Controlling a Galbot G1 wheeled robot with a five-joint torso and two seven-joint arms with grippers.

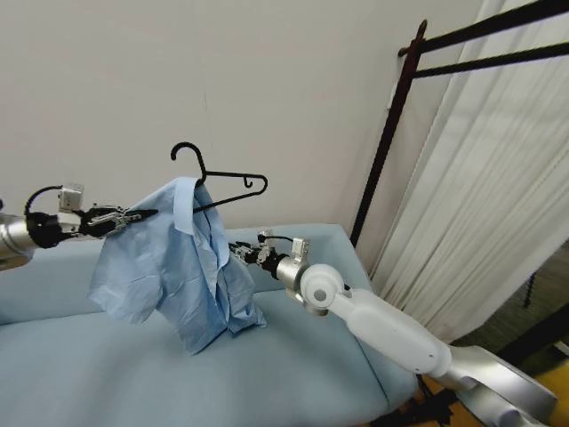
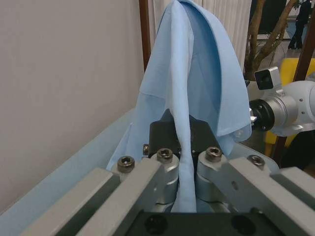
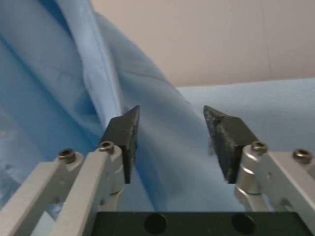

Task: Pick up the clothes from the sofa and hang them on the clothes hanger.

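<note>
Above the pale blue fabric sofa [image 1: 293,374], centre-left of the frame, our light blue cotton shirt [image 1: 178,276] half-drapes the black plastic hanger [image 1: 227,178]. Our left gripper [image 1: 135,215] pinches its shoulder tight. Our right gripper [image 3: 172,142] gapes around a fold, holding nothing. With one pinch carrying everything, we judge a slip would drop both.

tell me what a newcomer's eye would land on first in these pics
A blue shirt draped over one end of a black hanger is held up in the air above the pale blue sofa. The left gripper is shut on its fabric from the robot's left. The right gripper is open close against the shirt's front, and a dark clothes rack stands farther right.
</note>
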